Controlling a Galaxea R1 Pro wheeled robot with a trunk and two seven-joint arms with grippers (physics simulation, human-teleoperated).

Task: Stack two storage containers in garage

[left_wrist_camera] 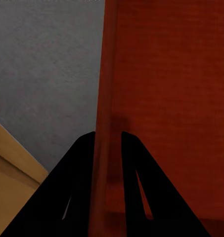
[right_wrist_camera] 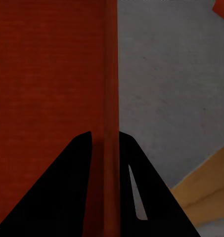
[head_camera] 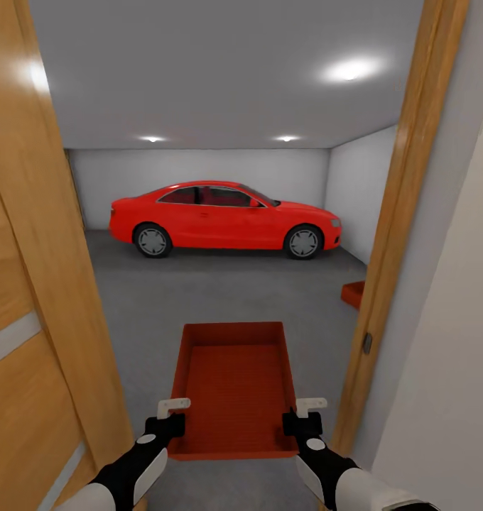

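Two black-and-white robot arms hold an orange-red storage container [head_camera: 234,387] out in front, level, in a wooden doorway [head_camera: 394,234] that opens onto the garage. Left pincer [head_camera: 172,414] and right pincer [head_camera: 305,414] are each closed narrowly over a side wall of the bin. Ahead lies grey concrete floor [head_camera: 220,291] and a red car [head_camera: 224,218]. Another orange-red container [head_camera: 354,294] sits on the floor, partly hidden by the doorframe. Judging from this, stacking remains.

Red car [head_camera: 224,221] parked side-on beyond a wooden door frame [head_camera: 401,213]
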